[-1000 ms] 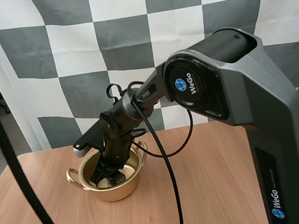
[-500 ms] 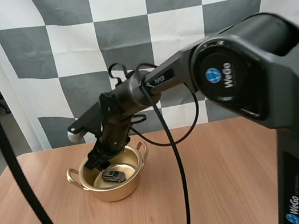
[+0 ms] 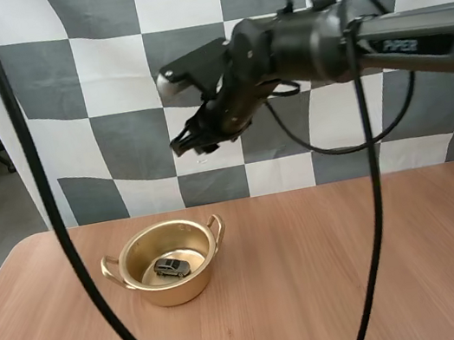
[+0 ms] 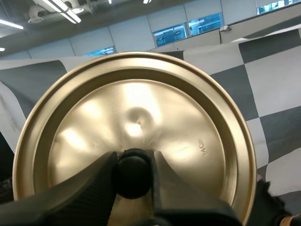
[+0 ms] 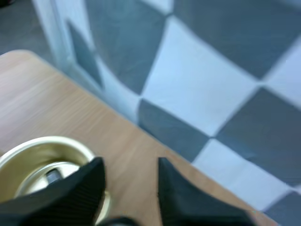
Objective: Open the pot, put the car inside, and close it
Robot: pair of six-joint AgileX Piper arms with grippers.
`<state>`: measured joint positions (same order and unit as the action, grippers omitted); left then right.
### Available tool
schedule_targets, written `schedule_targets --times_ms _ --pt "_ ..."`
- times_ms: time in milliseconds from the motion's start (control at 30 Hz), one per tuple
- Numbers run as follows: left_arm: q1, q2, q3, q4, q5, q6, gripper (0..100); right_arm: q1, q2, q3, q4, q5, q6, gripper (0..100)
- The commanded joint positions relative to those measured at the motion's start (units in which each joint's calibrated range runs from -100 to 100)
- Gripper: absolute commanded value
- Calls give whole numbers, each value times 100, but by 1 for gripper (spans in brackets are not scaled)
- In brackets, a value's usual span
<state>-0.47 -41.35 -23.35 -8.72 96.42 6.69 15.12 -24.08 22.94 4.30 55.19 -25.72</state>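
The car (image 3: 172, 268) sits on the floor of the open pot (image 3: 175, 294) on the table (image 3: 333, 274). The right gripper (image 3: 194, 143) hangs high above, fingers spread and empty; the left gripper (image 4: 134, 162) pinches the lid (image 4: 178, 122) by its black knob (image 4: 133, 175). To close well, I'd bring the lid level and centred over the rim before releasing, with the right arm well clear.

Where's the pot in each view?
High: pot on the table, left of centre, uncovered.
Right wrist: pot beside the open right gripper.
Left wrist: left gripper holds the lid.
Shared landmark: car in the pot.
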Motion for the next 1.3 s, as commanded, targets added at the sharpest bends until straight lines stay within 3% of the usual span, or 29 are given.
schedule_targets --times_ms 0,33,267,667,967,1267 --pt "3 194 28 80 93 -5 0 -508 -471 5 4 -31 0 9" --pt "3 253 103 121 90 -5 0 -609 -567 5 4 -48 0 0" --pt "3 601 1427 175 69 135 0 -1018 -1127 5 7 5 -33 0" --pt "3 1264 4184 103 -912 568 0 -1039 -1265 5 -32 465 -33 0" --pt "3 1963 4907 -446 -912 809 0 -1039 -1265 5 -72 485 -33 0" --pt "3 2379 5346 -465 -1210 895 0 -1039 -1265 5 -172 485 -33 0"
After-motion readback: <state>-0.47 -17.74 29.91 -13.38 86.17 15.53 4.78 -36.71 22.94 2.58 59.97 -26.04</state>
